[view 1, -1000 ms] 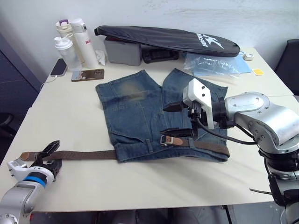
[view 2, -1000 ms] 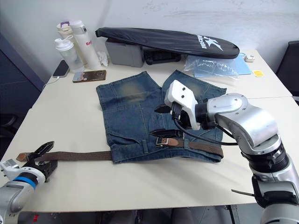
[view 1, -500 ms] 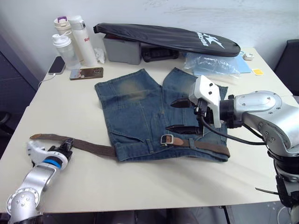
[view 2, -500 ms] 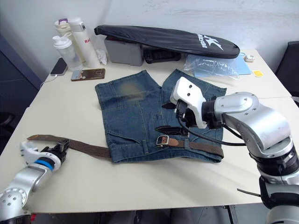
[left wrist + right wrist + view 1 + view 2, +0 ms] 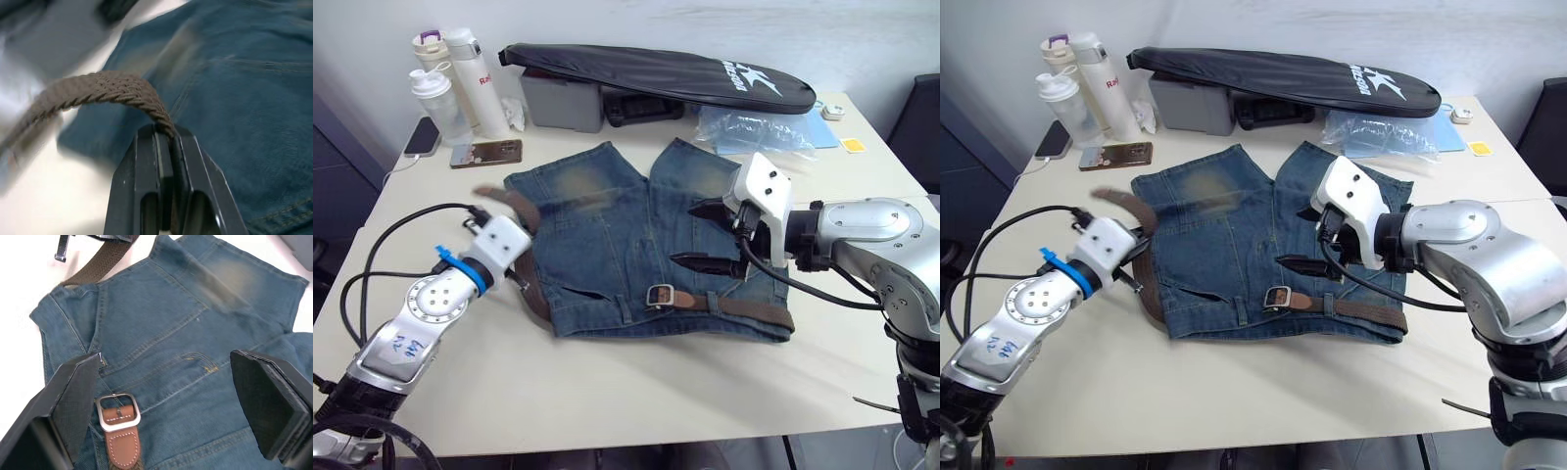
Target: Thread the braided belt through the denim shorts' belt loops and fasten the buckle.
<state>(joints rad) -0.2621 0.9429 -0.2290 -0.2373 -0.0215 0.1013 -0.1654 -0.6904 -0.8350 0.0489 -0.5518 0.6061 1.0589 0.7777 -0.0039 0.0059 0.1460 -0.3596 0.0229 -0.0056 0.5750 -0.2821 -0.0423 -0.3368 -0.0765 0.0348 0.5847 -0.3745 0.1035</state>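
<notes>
Far left on the worktop (image 5: pixel 636 377), bottles (image 5: pixel 460 78) stand at the back edge, with two phones (image 5: pixel 485 153) lying just in front of them. The left end effector (image 5: pixel 165 147) is over the left edge of the shorts (image 5: pixel 607 245), clamped tight on the belt (image 5: pixel 527 257); in the left wrist view the brown weave rises from between its fingers (image 5: pixel 146 186) and arcs away. From that grip the free end curls up and out to the left, away from the shorts, while the rest of the strap drops down past the side seam toward the waistband.

The shorts lie flat mid-worktop, waistband nearest the robot, legs pointing away, yellowish patch on the left leg. Along the waistband the belt reappears: the buckle (image 5: pixel 117 412) sits near the middle, flat on the denim, with a tan leather tab just beside it and the strap running right to the far edge of the waistband.

The right end effector (image 5: pixel 713 235) hovers above the right leg, fingers (image 5: pixel 266 401) spread wide, gripping nothing, buckle just below and between them in the right wrist view.

Behind, a long black bag (image 5: pixel 656 73) rests across a grey box (image 5: pixel 566 100), and a clear plastic bag (image 5: pixel 754 129) lies at far right.
</notes>
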